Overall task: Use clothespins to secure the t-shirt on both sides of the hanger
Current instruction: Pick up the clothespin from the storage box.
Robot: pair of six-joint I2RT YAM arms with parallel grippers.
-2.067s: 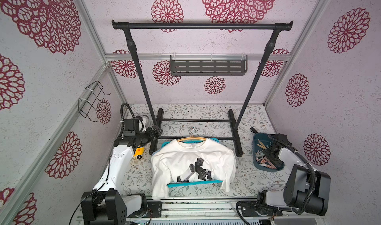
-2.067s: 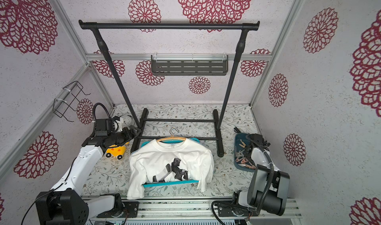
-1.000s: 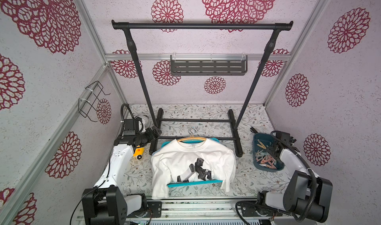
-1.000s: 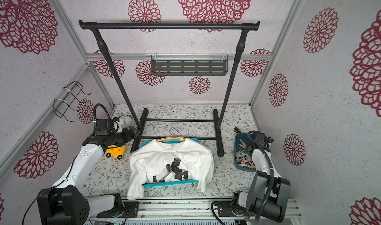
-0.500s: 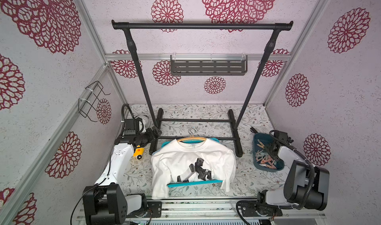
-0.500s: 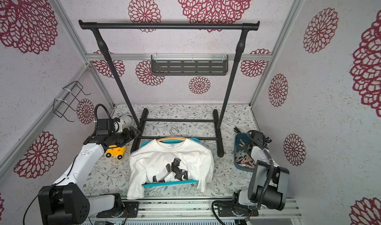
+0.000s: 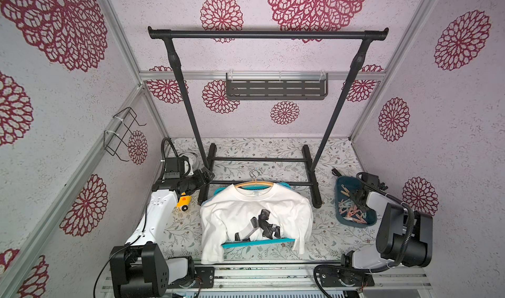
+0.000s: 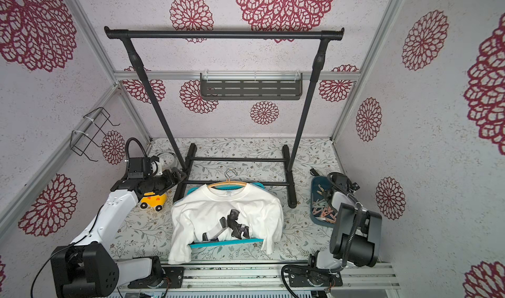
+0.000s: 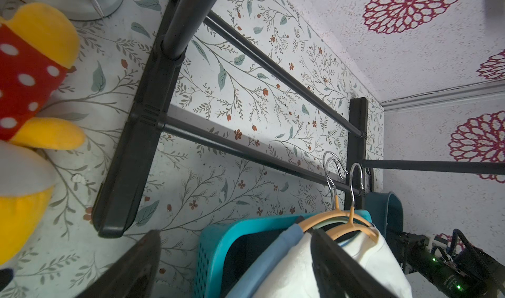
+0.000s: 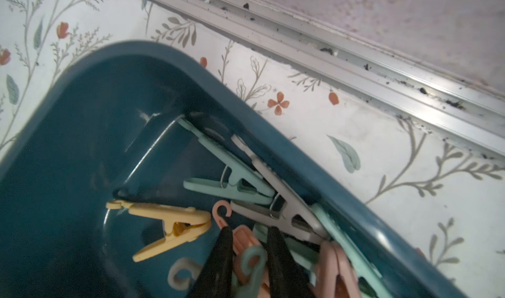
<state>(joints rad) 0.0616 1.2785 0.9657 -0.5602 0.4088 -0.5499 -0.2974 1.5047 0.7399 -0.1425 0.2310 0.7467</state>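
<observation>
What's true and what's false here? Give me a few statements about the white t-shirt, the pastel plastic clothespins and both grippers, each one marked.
1. The white t-shirt, on its peach hanger, lies over the teal plastic basket. True.
2. A clothespin is already clipped to the shirt. False: none shows there. The pastel plastic clothespins lie in the dark blue bin.
3. The right gripper is down in that bin, with a pink clothespin between its fingers. True.
4. The left gripper is shut on the hanger's hook. False: it is open and empty, near a foot of the black metal clothes rack.
</observation>
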